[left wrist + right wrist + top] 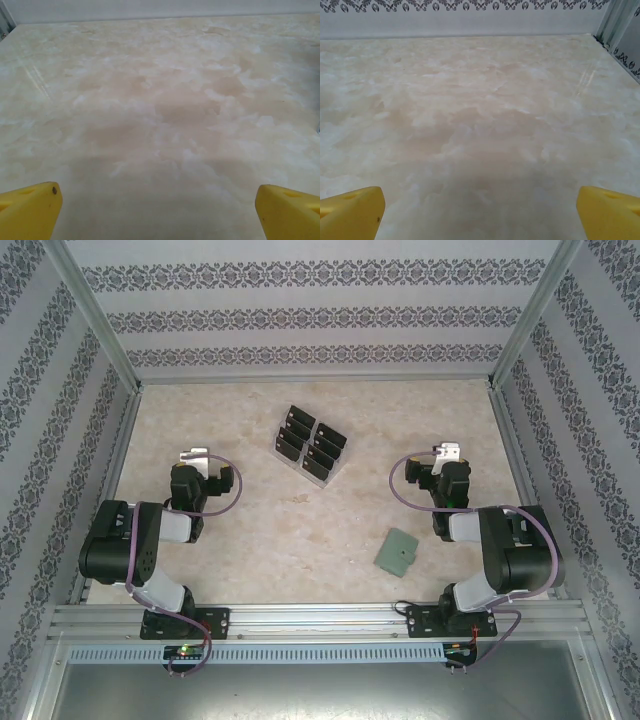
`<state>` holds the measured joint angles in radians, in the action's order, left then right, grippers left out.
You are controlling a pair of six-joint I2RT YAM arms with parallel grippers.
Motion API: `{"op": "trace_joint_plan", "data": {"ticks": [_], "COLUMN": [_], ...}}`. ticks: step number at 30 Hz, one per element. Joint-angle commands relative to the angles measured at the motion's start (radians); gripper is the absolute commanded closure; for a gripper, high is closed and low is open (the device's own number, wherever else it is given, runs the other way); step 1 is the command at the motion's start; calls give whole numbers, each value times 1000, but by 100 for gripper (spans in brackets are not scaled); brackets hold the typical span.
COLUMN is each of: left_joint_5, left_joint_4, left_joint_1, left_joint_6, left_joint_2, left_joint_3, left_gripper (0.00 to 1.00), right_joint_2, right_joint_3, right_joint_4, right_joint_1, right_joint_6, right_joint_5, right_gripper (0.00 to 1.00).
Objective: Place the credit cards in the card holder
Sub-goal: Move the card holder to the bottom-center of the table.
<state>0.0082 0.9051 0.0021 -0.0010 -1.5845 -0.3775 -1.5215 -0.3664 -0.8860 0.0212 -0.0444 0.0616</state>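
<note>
Nothing is looking done yet on the marbled table (250, 550): the left gripper (157, 212) and right gripper (480, 212) are holding their yellow jaws wide apart over bare tabletop, the tiered rack (320, 478) at centre is carrying the black credit cards (310, 443) in two rows, and the grey-green card holder (398, 552) is lying flat near the right arm
</note>
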Motion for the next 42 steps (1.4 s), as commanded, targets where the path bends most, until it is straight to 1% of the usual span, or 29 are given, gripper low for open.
{"op": "trace_joint_plan", "data": {"ticks": [1,5,7,12,15,31,33,34,35,37,39,40,42], "left_joint_5": [15,-18,-73,-75,-63,-62,-67,-78,-99,-135,-148,-159,-168], "left_joint_4": [22,72,75,62,15,28,45,30,-11,-96,-190,-256,-411], "left_joint_1": [12,12,12,12,-1,-4,-3,-4,-4,-3,-4,-3,-4], "left_joint_6": [-6,-21,-46,-44,-20,-18,-18,-22,-29,-42,-45,-60,-123], "left_joint_2": [0,0,0,0,1,-1,7,33,70,146,212,248,324], "left_joint_3": [-14,12,15,7,-16,-9,-2,2,0,-12,-36,-64,-119], "left_gripper": [0,0,0,0,0,0,0,0,0,0,0,0,0], "right_joint_2": [12,11,11,10,10,8,30,84,142,233,299,323,369], "right_joint_3": [-20,-20,-20,-22,-22,-25,-28,-43,-73,-148,-217,-241,-272], "right_joint_4": [-4,-4,-4,-2,-1,3,1,89,216,407,553,589,662], "right_joint_1": [-4,-5,-4,-9,-9,-13,-20,-20,-18,-20,-26,-30,-39], "right_joint_6": [17,17,16,12,14,9,-10,-8,-8,-50,-121,-180,-371], "right_joint_5": [-28,-29,-29,-36,-36,-41,-36,-23,-7,10,-28,-46,-29], "right_gripper": [2,2,2,2,2,2,2,2,2,2,2,2,2]}}
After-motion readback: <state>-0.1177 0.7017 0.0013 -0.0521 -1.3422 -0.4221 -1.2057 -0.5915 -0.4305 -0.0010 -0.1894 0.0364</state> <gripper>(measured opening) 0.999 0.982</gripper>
